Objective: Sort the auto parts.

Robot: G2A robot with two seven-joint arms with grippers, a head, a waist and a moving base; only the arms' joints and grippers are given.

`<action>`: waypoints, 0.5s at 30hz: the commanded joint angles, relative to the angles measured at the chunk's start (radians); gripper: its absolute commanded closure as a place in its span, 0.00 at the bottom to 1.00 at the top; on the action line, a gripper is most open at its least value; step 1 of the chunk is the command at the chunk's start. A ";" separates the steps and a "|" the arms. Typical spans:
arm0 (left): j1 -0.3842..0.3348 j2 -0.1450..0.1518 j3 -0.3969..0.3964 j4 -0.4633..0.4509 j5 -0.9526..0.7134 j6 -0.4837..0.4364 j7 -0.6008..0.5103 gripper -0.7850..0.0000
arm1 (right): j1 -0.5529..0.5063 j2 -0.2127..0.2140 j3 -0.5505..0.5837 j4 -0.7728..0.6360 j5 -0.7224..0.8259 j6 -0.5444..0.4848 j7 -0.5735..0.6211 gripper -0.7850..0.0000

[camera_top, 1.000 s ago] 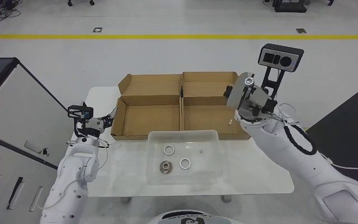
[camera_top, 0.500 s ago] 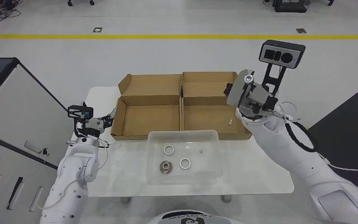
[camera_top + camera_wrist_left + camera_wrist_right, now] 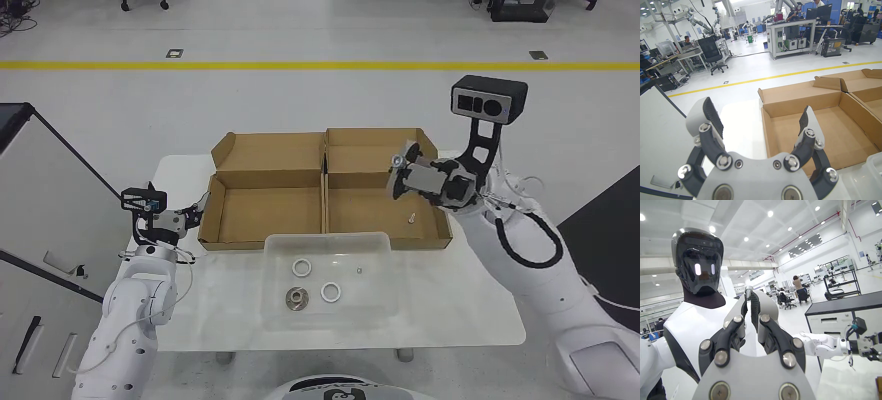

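Observation:
My right gripper [image 3: 749, 298] is shut on a small metal bolt [image 3: 748, 292] whose head sticks out past the fingertips. In the top view this gripper [image 3: 400, 172] hangs over the right cardboard box [image 3: 385, 212], where another small bolt [image 3: 410, 215] lies. The clear plastic bin [image 3: 328, 318] in front holds two white rings [image 3: 301, 267] [image 3: 331, 292], a grey metal hub [image 3: 296, 297] and a tiny part [image 3: 359, 267]. My left gripper [image 3: 761, 117] is open with nothing in it, at the table's left end beside the left cardboard box [image 3: 821, 130].
Both cardboard boxes have raised back flaps [image 3: 270, 150]. The white table [image 3: 450, 300] has bare room to the right of the bin. A grey slanted panel [image 3: 50, 200] stands past the table's left edge.
The right arm has turned its wrist and swung the gripper with the bolt leftward and lower, over the right box. The left arm has kept still.

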 commanded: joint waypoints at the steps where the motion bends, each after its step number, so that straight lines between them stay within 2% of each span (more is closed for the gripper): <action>1: 0.000 0.000 0.000 0.000 0.000 0.000 0.000 0.00 | -0.008 -0.003 0.008 -0.007 0.011 -0.004 -0.004 1.00; 15: 0.000 0.000 0.000 0.000 0.000 0.000 0.000 0.00 | -0.064 -0.041 0.055 -0.064 0.180 -0.060 -0.060 1.00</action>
